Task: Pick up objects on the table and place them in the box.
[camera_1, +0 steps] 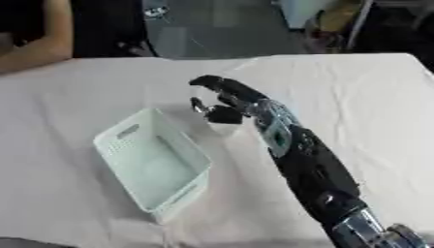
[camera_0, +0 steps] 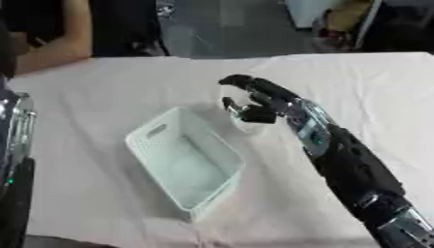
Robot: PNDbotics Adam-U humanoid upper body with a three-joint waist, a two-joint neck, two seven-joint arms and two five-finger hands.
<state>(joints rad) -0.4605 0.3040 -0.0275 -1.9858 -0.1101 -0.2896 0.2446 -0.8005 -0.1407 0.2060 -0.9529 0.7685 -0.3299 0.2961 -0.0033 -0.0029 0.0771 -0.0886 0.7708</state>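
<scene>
Beside the box's far right corner, on the white tablecloth, something pale and small seems to lie under the right hand, but its shape cannot be made out against the cloth. The hand reaches in from the lower right with fingers curled downward and thumb drawn in toward them; whether they have closed on the pale thing cannot be told. The box, a white perforated basket with handle slots, sits just left of the hand and looks empty, so the task seems to be at its first pick. If the hold is made, the next move calls for lifting and carrying leftward over the rim before letting go. Only the left eye view shows the left arm, a dark and silver edge at the frame's left; its hand is out of sight.
</scene>
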